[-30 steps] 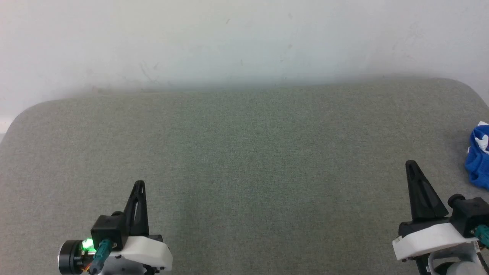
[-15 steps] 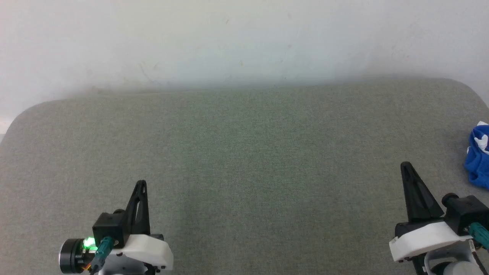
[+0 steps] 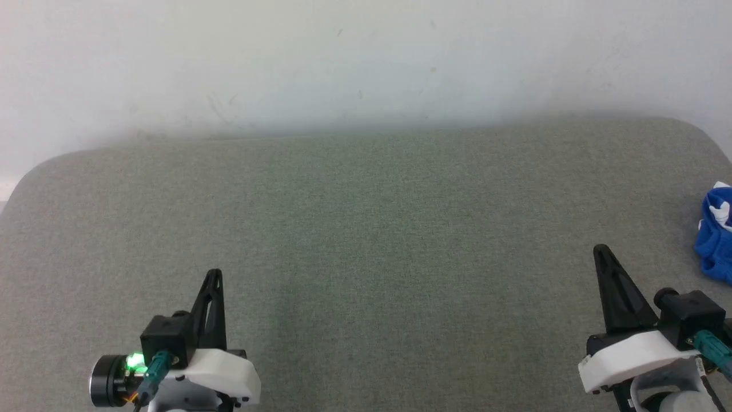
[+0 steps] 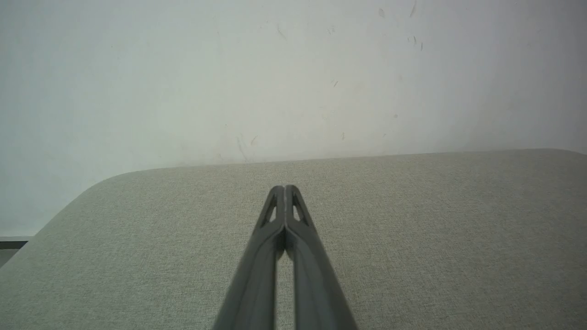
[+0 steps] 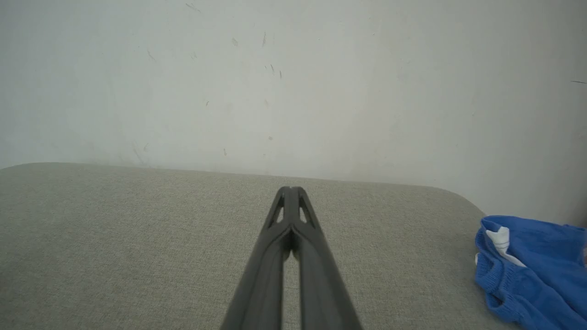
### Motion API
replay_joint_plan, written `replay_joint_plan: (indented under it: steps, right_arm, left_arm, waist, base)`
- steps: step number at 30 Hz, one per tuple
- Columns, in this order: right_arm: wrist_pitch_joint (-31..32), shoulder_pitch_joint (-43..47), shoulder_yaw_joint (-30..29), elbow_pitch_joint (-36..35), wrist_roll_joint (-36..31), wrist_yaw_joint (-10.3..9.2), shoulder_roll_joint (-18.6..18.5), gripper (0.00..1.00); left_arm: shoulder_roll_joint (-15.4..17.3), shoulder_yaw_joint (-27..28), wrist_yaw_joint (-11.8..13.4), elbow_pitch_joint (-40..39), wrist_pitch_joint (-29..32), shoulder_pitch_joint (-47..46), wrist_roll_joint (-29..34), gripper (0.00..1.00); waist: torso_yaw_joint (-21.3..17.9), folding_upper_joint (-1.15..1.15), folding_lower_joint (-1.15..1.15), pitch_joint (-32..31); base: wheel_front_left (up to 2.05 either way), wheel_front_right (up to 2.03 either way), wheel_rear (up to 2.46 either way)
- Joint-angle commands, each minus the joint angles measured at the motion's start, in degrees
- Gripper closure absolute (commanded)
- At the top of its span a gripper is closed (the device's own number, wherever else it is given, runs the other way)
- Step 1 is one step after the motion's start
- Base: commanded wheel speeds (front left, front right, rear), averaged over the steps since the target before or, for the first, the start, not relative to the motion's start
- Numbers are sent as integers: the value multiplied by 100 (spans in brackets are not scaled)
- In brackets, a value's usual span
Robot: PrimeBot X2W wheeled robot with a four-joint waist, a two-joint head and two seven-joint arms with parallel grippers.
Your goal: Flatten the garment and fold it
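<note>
The garment (image 3: 716,234), bright blue with a bit of white, lies crumpled at the right edge of the grey-green fabric surface (image 3: 366,229); the picture's edge cuts most of it off. In the right wrist view the garment (image 5: 532,270) sits low on the right, its gathered waistband toward me. My right gripper (image 3: 599,252) is shut and empty, left of the garment and apart from it. My left gripper (image 3: 214,276) is shut and empty at the lower left, far from the garment. Both pairs of fingertips (image 4: 285,189) (image 5: 290,189) touch in the wrist views.
A pale wall (image 3: 366,57) rises right behind the padded surface. The surface has rounded far corners at left (image 3: 40,166) and right (image 3: 700,129).
My right gripper has drifted slightly left and down in the head view. The left gripper has barely shifted. The garment has not moved.
</note>
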Motion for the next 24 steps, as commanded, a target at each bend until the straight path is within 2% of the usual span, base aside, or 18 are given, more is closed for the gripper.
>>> replay_joint_plan:
  steps: [1,24]
  right_arm:
    - [30,-66,34,-29,-54,-6,22,100]
    - [300,-96,134,-41,-163,-8,61,100]
  left_arm:
    - [-34,41,-30,-39,28,-48,47,100]
    - [-95,89,-133,-150,298,-70,138,100]
  waist:
    - [0,0,0,0]
    - [-10,0,0,-7]
  base:
    - [0,0,0]
    - [0,0,0]
